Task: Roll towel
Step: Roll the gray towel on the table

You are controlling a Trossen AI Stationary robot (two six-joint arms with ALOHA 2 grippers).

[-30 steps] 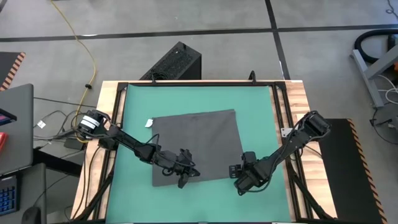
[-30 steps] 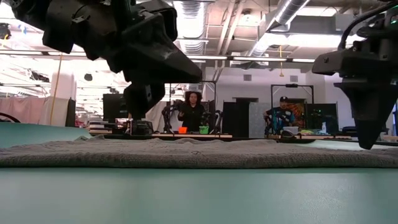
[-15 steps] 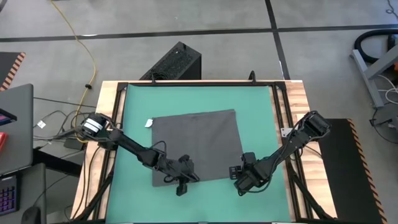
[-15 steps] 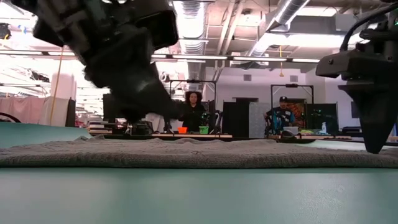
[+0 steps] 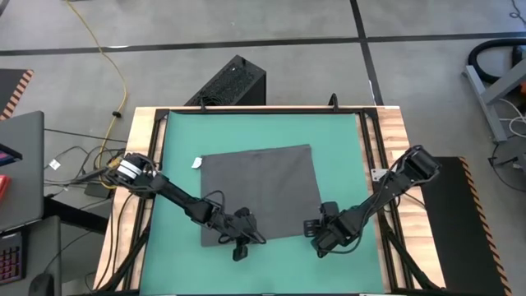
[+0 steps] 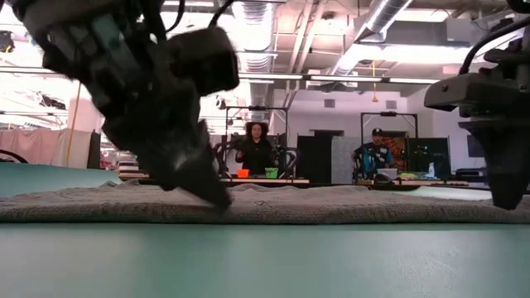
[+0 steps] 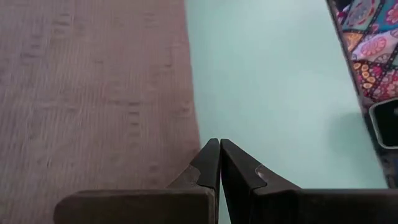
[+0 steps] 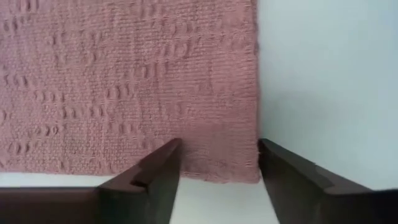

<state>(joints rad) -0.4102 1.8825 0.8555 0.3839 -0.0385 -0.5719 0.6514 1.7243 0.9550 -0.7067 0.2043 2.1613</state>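
Note:
The dark grey towel (image 5: 259,193) lies spread flat on the green mat (image 5: 255,131), its white tag (image 5: 197,162) at the far left corner. My left gripper (image 5: 239,246) is shut and slants down at the towel's near edge (image 7: 194,134), left of its middle. My right gripper (image 8: 217,155) is open and points down over the towel's near right corner (image 8: 252,174). One of its fingers (image 8: 158,167) is over the cloth and the other (image 8: 286,168) is over the bare mat. My left gripper's shut tips (image 7: 219,144) come down slanting right beside the towel's near edge, low by the mat (image 6: 222,201); I cannot tell whether they touch the cloth. My right gripper's fingers (image 6: 505,201) reach down to towel level at the corner; I cannot tell whether they touch.
Bare green mat surrounds the towel on all sides inside the wooden table frame (image 5: 394,164). A black box (image 5: 230,82) stands on the floor beyond the far edge, and a laptop (image 5: 20,164) sits off to the left. People (image 6: 257,149) stand in the room behind.
My left gripper has moved from over the towel toward the table's near edge and has sunk to the towel's near edge. It has tipped so that its shut fingers slant down. The towel lies as before.

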